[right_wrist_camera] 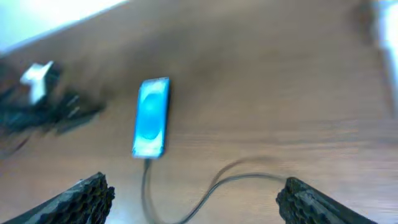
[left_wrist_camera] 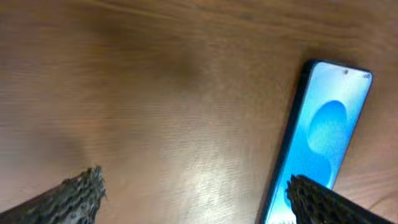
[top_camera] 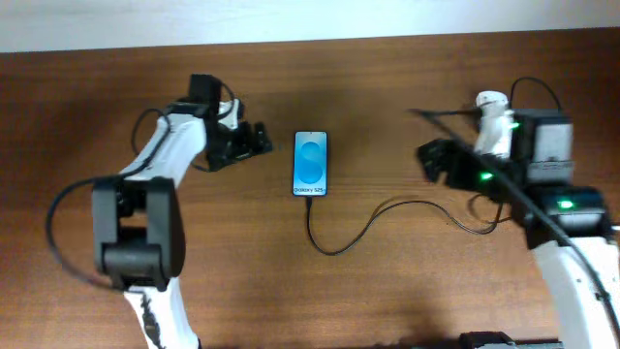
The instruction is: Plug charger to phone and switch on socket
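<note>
The phone lies flat mid-table with its blue screen up and lit; it also shows in the left wrist view and the right wrist view. The charger, a thin black cable, meets the phone's near end, loops toward me, then runs right under the right arm; it also shows in the right wrist view. My left gripper is open and empty just left of the phone. My right gripper is open and empty, right of the phone. The socket is hidden.
A pale wall edge runs along the back of the wooden table. A blurred white shape sits at the top right of the right wrist view; I cannot tell what it is. Black arm cables hang near the right arm.
</note>
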Tool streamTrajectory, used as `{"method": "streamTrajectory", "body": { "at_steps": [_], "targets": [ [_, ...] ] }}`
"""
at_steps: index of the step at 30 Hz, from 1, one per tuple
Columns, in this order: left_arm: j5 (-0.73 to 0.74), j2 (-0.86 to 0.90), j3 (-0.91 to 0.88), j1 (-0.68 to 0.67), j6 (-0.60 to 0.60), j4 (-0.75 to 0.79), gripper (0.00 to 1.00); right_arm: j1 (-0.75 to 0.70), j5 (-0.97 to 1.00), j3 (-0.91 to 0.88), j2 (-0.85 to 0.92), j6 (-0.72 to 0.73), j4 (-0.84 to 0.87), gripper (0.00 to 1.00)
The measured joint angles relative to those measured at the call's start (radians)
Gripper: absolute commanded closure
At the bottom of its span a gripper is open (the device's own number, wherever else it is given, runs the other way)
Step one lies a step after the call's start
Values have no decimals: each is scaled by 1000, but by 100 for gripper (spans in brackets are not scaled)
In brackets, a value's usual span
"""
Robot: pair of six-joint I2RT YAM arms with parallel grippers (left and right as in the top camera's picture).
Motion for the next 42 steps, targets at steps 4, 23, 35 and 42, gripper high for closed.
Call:
{"method": "streamTrajectory", "body": {
  "at_steps": [4, 23, 35, 42],
  "targets": [
    [-18, -374, 6, -1, 76, -140, 2, -217, 8, 19, -5, -27, -55, 4],
    [106, -784, -270, -78, 255, -174, 1, -402, -150, 26, 557, -93, 476, 1],
    [106, -784, -270, -78, 254, -174, 1, -402, -93, 26, 574, -313, 529, 2],
    [106, -784, -270, -78, 255, -174, 1, -402, -93, 26, 679, -421, 584, 2]
  ]
}}
